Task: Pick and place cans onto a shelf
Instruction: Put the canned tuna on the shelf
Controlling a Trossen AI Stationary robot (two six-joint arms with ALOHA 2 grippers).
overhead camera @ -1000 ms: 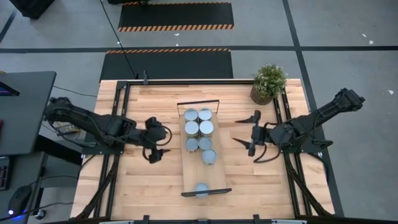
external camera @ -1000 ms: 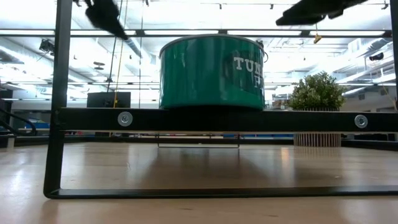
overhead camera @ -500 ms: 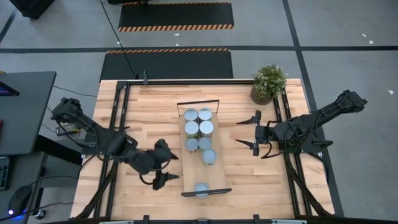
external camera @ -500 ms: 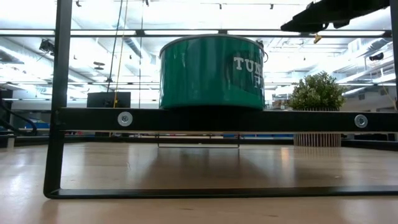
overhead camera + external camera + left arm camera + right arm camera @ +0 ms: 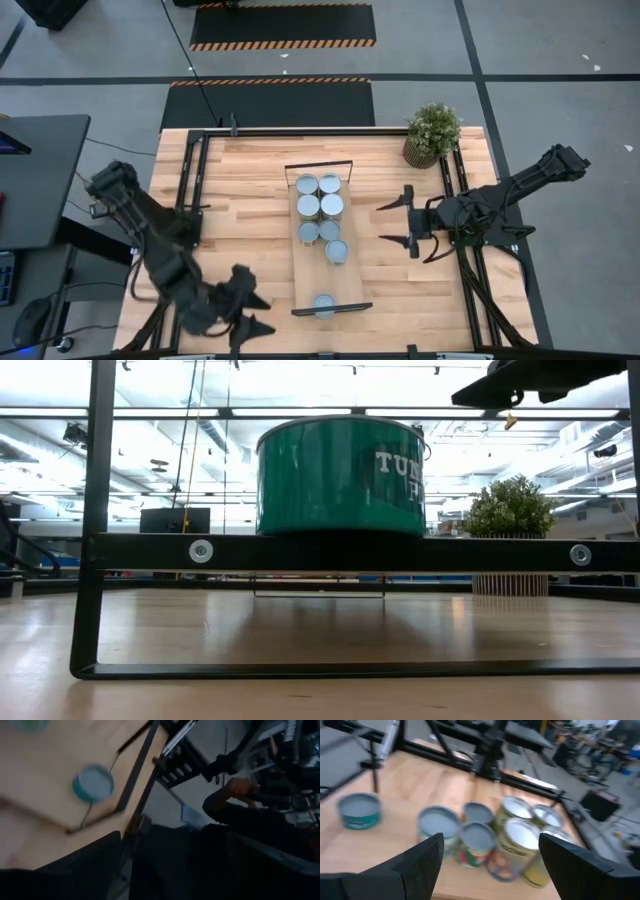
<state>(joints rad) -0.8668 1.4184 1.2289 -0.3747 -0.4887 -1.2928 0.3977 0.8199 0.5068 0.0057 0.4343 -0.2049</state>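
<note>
Several cans stand on the shelf [image 5: 325, 270], a long light-wood board with black end bars: a cluster [image 5: 320, 208] at its far end, one can [image 5: 336, 251] at mid-length, and one [image 5: 324, 304] at the near end. The cluster also shows in the right wrist view [image 5: 490, 840]. The low view shows the near can as green [image 5: 340, 475]. My left gripper [image 5: 256, 312] is open and empty near the table's near edge, left of the shelf. My right gripper [image 5: 398, 222] is open and empty, right of the shelf, facing the cluster.
A potted green plant [image 5: 432, 133] stands at the table's far right corner. Black frame rails [image 5: 190, 180] run along the table's left and right sides. In the left wrist view a person's hand [image 5: 239, 787] shows beyond the table.
My left gripper has swung from beside the shelf's middle toward the table's near edge and a little left, turning as it went and staying empty. It has left the low view's top left. The cans have kept their places.
</note>
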